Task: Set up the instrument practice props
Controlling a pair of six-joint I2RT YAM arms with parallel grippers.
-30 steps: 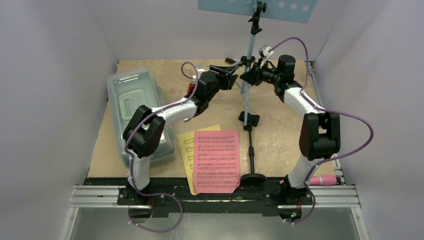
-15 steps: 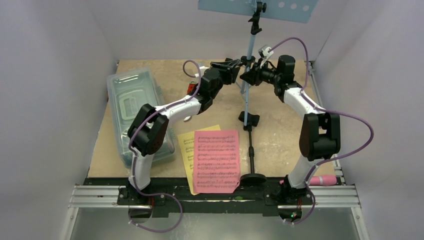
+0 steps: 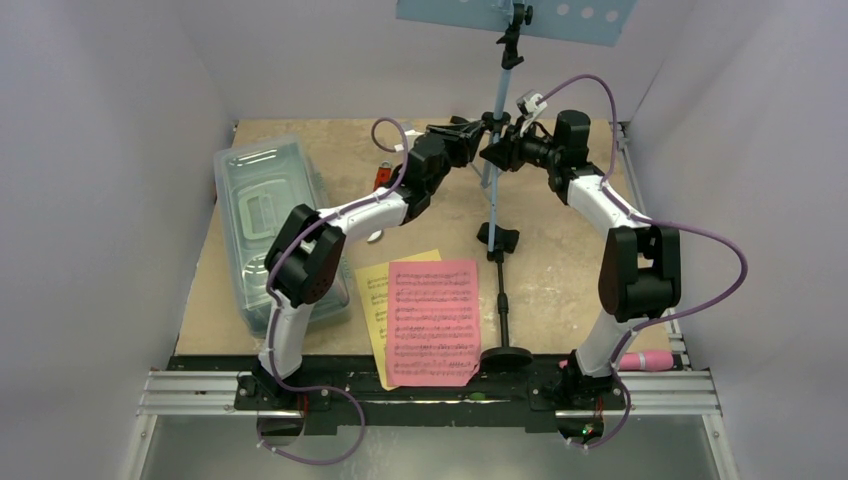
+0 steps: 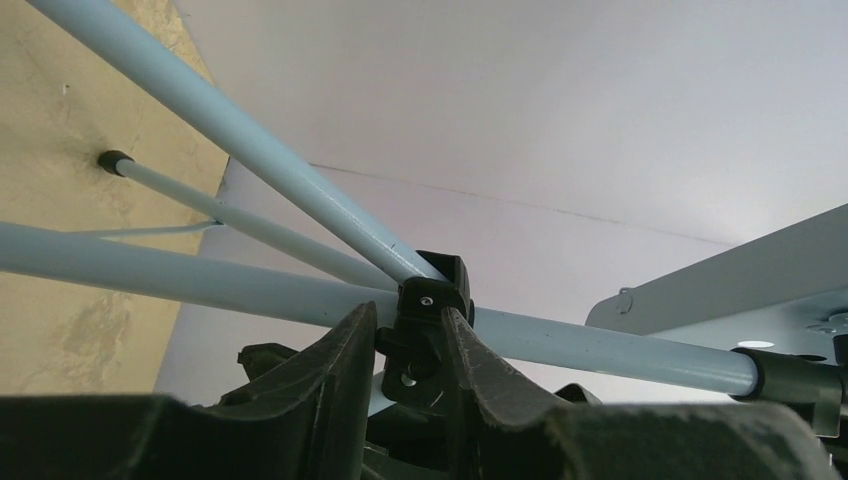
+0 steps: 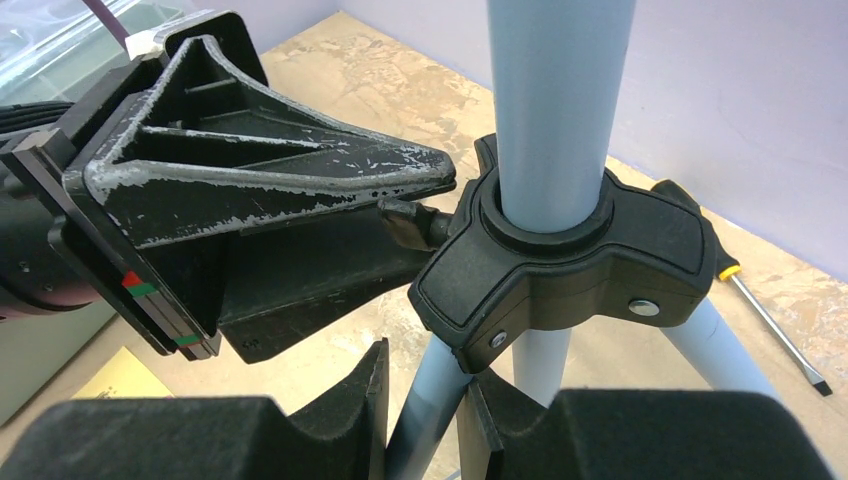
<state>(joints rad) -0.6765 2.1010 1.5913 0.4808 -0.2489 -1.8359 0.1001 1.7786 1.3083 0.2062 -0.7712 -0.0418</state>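
Four props make up the job, and by my reading only one is near its place. Nearest, the pink mic [image 3: 645, 360] lies on its side at the near right edge, by the right arm's base. Just left of it the mic stand [image 3: 502, 300] lies flat on the worktop [image 3: 560, 260], its round base toward the arms and its pole running away from them. It has yet to be stood up and given the mic. Beside that base the pages [image 3: 432, 320] lie flat, the pink sheet over the yellow. Along the left side sits a clear box [image 3: 265, 215] with its lid on, and a red wrench [image 3: 383, 176] lies just beyond the left forearm; neither belongs to the set. Farther back the music stand [image 3: 504, 90] is upright on its spread tripod, its blue desk [image 3: 450, 12] high against the far wall. Both arms meet at its hub [image 5: 570, 260]. The right tool [image 5: 424, 370] is clamped on a pale leg just under the hub. The left tool [image 4: 406, 310] has its fingers pressed on either side of the black knob [image 4: 412, 365] there, which looks like a grip. The step in hand seems to be locking the tripod. What is left: pages onto the desk, mic stand upright, mic mounted on it.
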